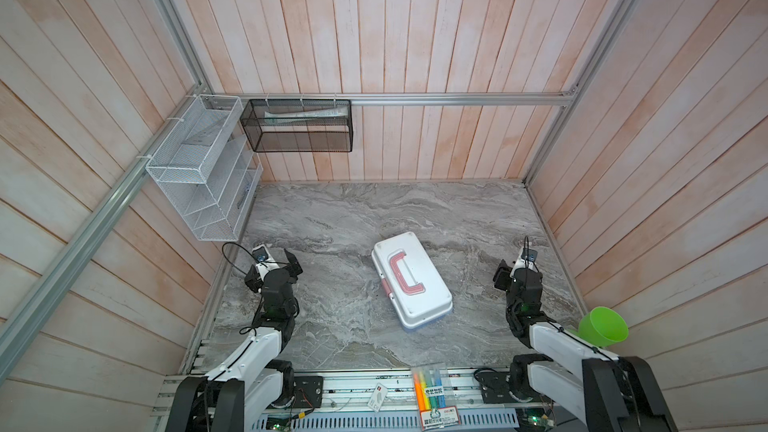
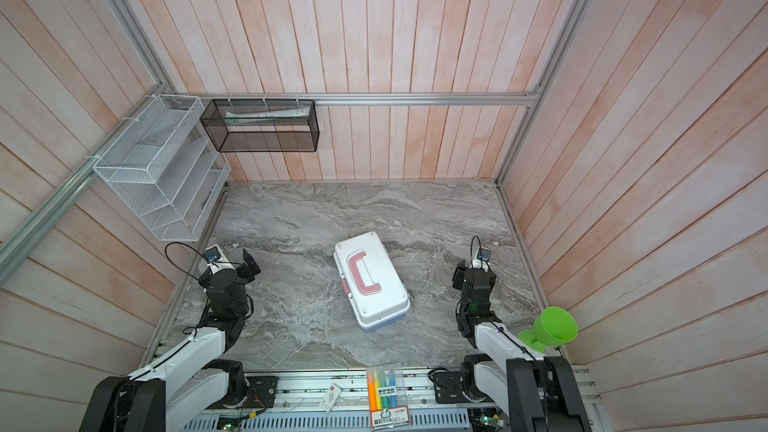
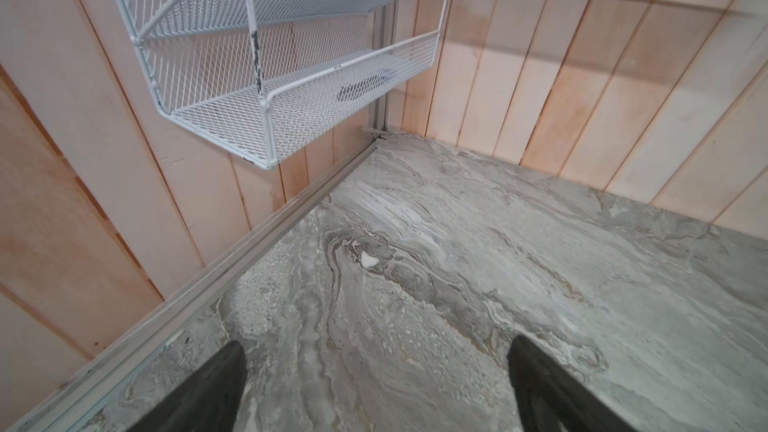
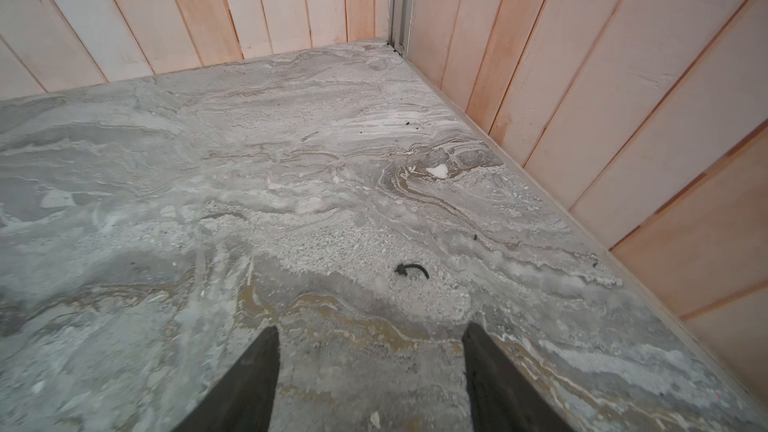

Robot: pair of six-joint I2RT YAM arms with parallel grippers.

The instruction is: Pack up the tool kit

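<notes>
The tool kit (image 1: 411, 280) (image 2: 371, 280) lies closed on the marble table in both top views. It is a white case with a pink handle on its lid, a pink latch (image 1: 386, 289) on its left side and a light blue base edge. No loose tools show. My left gripper (image 1: 272, 270) (image 3: 378, 342) hovers well left of the case, open, with only bare marble between its fingers. My right gripper (image 1: 519, 272) (image 4: 370, 327) stands well right of the case, also open and empty. Neither wrist view shows the case.
A white mesh shelf (image 1: 203, 176) (image 3: 291, 76) and a black mesh basket (image 1: 297, 126) hang on the walls at the back left. A green cup (image 1: 602, 326) sits at the right wall. A highlighter pack (image 1: 432, 392) lies on the front rail. A small black scrap (image 4: 411, 270) lies on the marble.
</notes>
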